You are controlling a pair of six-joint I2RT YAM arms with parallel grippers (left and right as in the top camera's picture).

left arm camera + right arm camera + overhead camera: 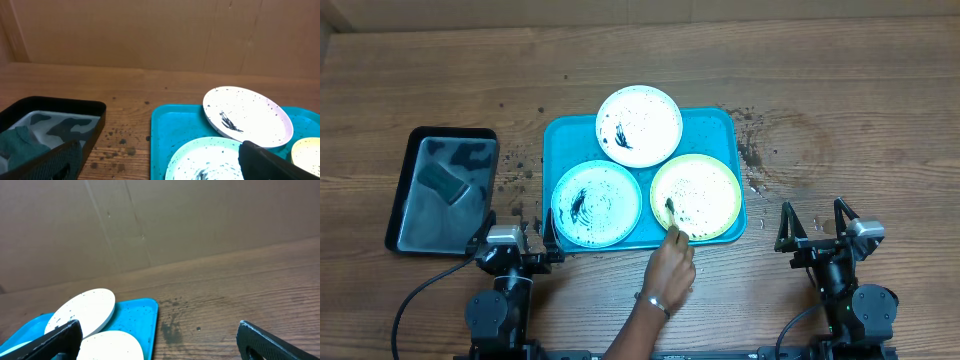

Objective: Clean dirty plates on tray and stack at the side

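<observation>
- Plates, three round ones, all lie face up on the teal tray (720, 122), which sits mid-table between the two arms.
- White plate (639, 125) is at the far side. It overhangs the tray's far rim and has black specks and one dark smear.
- Light blue plate (596, 203) is near left, with a heavy dark smear at its centre.
- Yellow-green plate (696, 196) is near right and finely speckled.
- The plates have no long axis. The tray's long side runs left-right, along the table (880, 100) edge.
- A person's hand (672, 262) reaches in from the near edge. It holds something dark against the yellow-green plate's near side, too small to identify.
- Left gripper (517, 228) has its fingers spread wide, nothing between them, just short of the tray's near-left corner.
- Right gripper (814, 222) is also spread and empty, well right of the tray.
- Black tray (402, 170) sits left of the teal one. It holds a dark green lump (442, 182); cloth or sponge, cannot tell.
- Dark stains (752, 150) are scattered on the wood beside the tray's right rim.
- In the wrist views the fingers cut off the near plates.
</observation>
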